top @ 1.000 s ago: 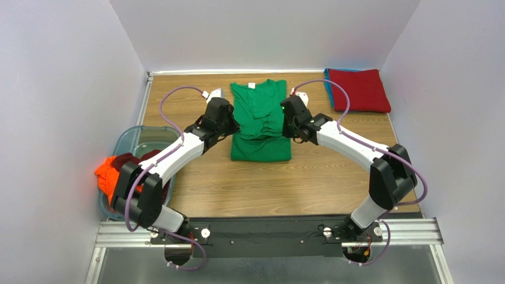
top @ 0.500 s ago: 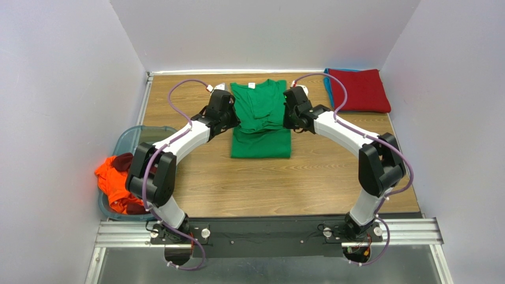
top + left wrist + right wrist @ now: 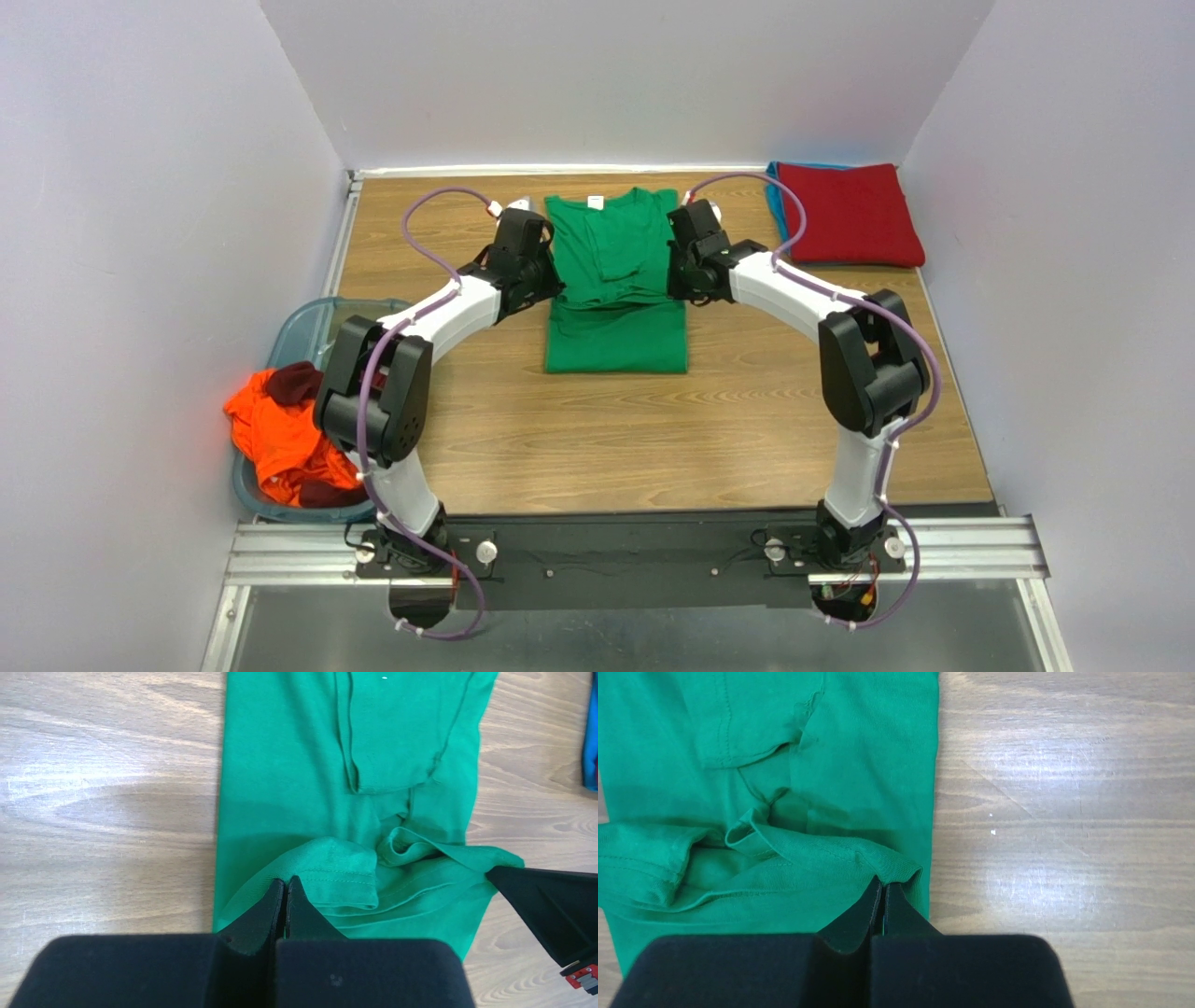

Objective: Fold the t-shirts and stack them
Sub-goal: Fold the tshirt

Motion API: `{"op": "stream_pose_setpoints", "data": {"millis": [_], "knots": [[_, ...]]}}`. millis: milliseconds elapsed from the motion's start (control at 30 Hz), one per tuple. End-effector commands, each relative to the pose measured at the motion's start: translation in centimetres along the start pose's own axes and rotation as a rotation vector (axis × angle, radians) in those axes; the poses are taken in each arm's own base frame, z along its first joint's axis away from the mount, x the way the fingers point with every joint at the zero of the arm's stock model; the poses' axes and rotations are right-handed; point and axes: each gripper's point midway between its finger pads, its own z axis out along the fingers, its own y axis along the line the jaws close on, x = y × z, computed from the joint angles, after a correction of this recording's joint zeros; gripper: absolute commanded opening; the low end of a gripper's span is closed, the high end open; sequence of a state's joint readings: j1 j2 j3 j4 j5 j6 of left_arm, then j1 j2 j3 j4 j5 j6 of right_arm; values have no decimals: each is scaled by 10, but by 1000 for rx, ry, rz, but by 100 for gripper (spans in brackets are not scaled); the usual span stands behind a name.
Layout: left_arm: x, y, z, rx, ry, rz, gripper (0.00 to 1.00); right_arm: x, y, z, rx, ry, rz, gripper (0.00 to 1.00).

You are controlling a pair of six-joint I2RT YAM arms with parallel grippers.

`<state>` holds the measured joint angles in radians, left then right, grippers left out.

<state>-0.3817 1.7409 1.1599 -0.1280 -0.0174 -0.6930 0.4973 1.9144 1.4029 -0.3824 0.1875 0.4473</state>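
Top external shows you the green t-shirt [image 3: 617, 301] on the worktop [image 3: 730, 420], its white neck tag [image 3: 596, 203] too small to read, perhaps blank. Your left hand [image 3: 283, 885] and right hand [image 3: 880, 889] are each clamped on its folded-over hem.

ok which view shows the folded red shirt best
Top external: the red shirt lies whole at the far right corner, atop a blue one. Neither wrist view shows it; both face the green shirt, the left catching only a blue sliver.
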Motion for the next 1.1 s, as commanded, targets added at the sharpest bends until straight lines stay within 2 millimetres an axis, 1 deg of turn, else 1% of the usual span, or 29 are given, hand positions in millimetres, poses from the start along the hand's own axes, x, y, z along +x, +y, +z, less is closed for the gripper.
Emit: {"op": "stream_pose_setpoints", "data": {"millis": [0,100,133,167,200,233,267,333,367,433,467,500,533,567,600,633,667,700,733,767,800,833,867,900,933,967,1000,1033,1067], "knots": [[-12,-4,10,22,-22,28,0,-11,3,11,-25,-16,-6,1],[-11,0,18,7,-10,21,0,-11,-1,21,-16,-8,-2,2],[-7,4,22,-4,4,19,0,-11,-3,26,-10,-4,1,2],[-7,4,23,-7,8,15,0,-8,-4,31,-7,7,1,2],[-7,4,24,-8,7,15,1,-7,-4,34,-6,11,2,3],[-9,4,25,-10,4,13,3,-11,-3,35,-6,5,6,4],[-9,5,27,-16,7,10,6,-12,-4,37,-6,5,9,7],[-12,6,27,-26,-1,12,24,-15,-3,40,-8,2,12,11],[-15,6,25,-29,-6,13,53,-18,-4,39,-8,-2,15,21],[-25,2,20,-30,-31,20,71,-24,-1,34,-18,-18,16,36],[-32,-2,14,-25,-50,24,84,-27,-1,32,-23,-22,15,47],[-38,-4,10,-24,-64,24,90,-28,0,30,-30,-24,14,54],[-40,-4,6,-27,-70,23,91,-33,3,21,-49,-37,15,61],[-46,-8,-4,-18,-92,22,94,-30,4,18,-57,-33,14,71],[-43,-5,-8,-25,-92,21,95,-32,5,13,-68,-36,11,83],[-43,-4,-13,-22,-97,15,95,-30,8,9,-92,-31,7,100],[-47,-8,-25,-7,-116,12,96,-34,10,-2,-110,-45,9,100],[-38,-1,-28,-16,-105,11,96,-26,9,-5,-117,-29,10,100],[-35,2,-33,-18,-106,8,96,-22,10,-9,-133,-20,9,100],[-40,-3,-48,4,-135,-3,96,-23,17,-22,-178,-22,10,100],[-39,-2,-55,10,-145,-6,96,-20,18,-25,-182,-22,11,100],[-29,7,-58,3,-141,-11,96,-8,23,-29,-224,11,1,100],[-34,3,-75,28,-177,-14,96,-3,30,-34,-243,15,-16,100],[-31,5,-81,35,-187,-24,96,-1,34,-41,-263,12,-34,100],[-17,16,-82,20,-171,-29,96,7,36,-41,-275,26,-47,100],[-17,14,-94,41,-190,-42,96,14,48,-44,-309,37,-72,100],[-3,23,-94,31,-169,-44,96,20,53,-44,-322,49,-80,100],[4,27,-96,30,-159,-46,96,24,57,-44,-331,55,-87,100],[5,27,-104,45,-171,-51,96,31,63,-43,-343,68,-97,100]]}}
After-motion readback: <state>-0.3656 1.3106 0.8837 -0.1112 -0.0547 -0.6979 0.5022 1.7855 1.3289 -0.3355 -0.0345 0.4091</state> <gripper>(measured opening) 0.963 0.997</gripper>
